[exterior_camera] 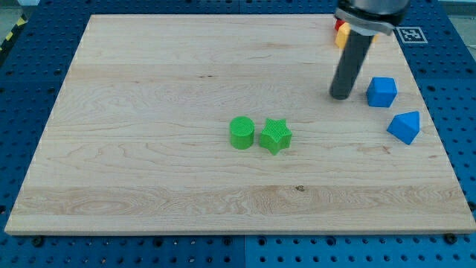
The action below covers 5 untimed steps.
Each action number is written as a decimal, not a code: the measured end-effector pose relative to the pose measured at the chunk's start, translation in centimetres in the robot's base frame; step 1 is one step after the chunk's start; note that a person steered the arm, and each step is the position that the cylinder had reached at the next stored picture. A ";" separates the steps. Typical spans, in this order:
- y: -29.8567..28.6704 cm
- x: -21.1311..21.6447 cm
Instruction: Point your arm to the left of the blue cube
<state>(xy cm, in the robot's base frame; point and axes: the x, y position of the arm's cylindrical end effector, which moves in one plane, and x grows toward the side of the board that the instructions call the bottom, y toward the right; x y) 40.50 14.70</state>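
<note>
While the rod stands over the board's upper right part, these lines set out how things lie.

Tip position: my tip (341, 95) rests on the wooden board (149, 89), just to the view's left of the blue cube (381, 91), with a narrow strip of bare wood between them; they are not touching.

Key relation: the blue cube lies to the view's right of my tip, at about the same height in the view, so the tip already sits on the cube's left side. I judge that any further move would be a small adjustment, if any at all.

End of arm: a plain dark rod with no jaws, so nothing opens, closes or clamps; it holds nothing.

Task block location: the blue cube is near the board's right edge, in the upper half of the view.

Blue blocks, counted: two, the cube and a blue wedge-like block (404, 126) below and slightly right of it, near but apart.

Green blocks, counted: two, a green cylinder (242, 132) and a green star (274, 135), side by side near the board's centre, touching or nearly so, well apart from my tip.

Partly hidden blocks: a yellow block (343, 33) and a sliver of a red block (336, 31) show behind the rod's upper part; their shapes cannot be made out.

Risk: drifting toward the view's right would nudge the cube.
</note>
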 end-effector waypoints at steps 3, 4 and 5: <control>-1.1 0.0; -1.1 0.0; -1.1 0.0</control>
<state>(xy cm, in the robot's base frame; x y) 40.49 13.62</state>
